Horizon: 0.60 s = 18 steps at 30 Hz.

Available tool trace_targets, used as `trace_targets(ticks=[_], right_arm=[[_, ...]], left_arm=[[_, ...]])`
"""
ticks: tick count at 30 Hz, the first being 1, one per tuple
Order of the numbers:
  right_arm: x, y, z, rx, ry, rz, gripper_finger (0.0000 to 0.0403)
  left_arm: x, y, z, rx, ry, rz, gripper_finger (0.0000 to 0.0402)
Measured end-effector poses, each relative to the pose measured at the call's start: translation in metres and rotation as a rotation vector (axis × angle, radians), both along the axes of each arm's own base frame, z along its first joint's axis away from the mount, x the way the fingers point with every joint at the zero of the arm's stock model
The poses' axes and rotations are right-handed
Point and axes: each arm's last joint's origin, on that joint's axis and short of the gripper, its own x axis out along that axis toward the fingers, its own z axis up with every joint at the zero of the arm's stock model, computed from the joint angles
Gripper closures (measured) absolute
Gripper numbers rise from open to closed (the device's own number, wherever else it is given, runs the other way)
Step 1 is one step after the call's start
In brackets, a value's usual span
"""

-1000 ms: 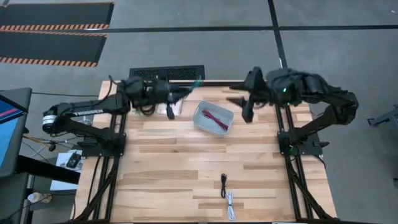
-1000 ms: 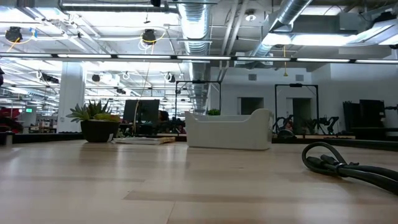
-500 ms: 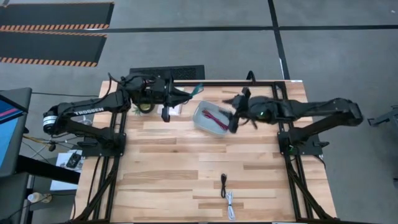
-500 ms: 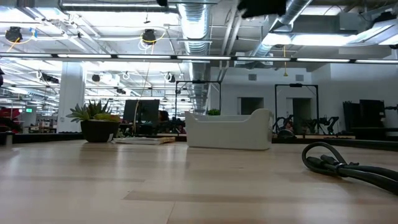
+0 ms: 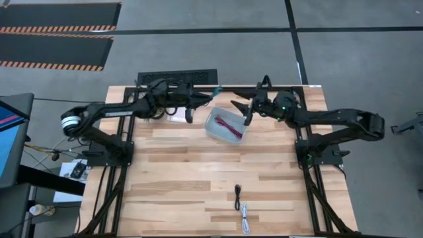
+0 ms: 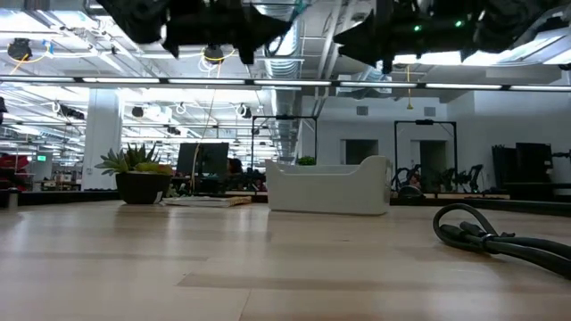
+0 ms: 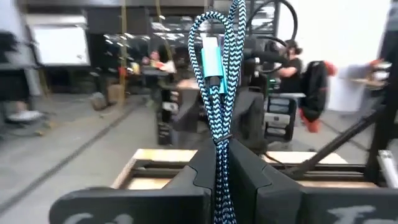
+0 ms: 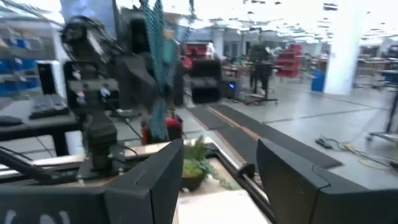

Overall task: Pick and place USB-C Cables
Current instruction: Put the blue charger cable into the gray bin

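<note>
Two end effectors hang above the clear tray (image 5: 227, 125): left end effector (image 5: 201, 98) clamped on the teal cable (image 7: 217, 68), right end effector (image 5: 243, 108) apart.

We see our left gripper (image 7: 222, 168) clamping the teal cable (image 7: 216, 74). It stands looped upward. A person (image 7: 291, 59) sits far behind.

The high view is evenly lit from above, and the arms cast only soft, short shadows on the wooden table (image 5: 198, 172). In the low view, bright ceiling tube lights give glare, and the near black cable (image 6: 500, 236) is out of focus. Both wrist views are motion-blurred, but the teal cable (image 7: 217, 74) is sharp in the left one.
</note>
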Motion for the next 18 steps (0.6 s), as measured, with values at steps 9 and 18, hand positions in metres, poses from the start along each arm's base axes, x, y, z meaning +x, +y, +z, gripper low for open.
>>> trace_targets(ticks=[9, 18], right_arm=[[0.004, 0.011, 0.012, 0.007, -0.108, 0.077, 0.0177], [0.007, 0.033, 0.031, -0.026, -0.137, 0.156, 0.0177]], left_arm=[[0.012, 0.01, -0.015, -0.096, -0.045, -0.17, 0.0395], [0.019, -0.008, -0.013, -0.042, -0.073, -0.204, 0.0395]])
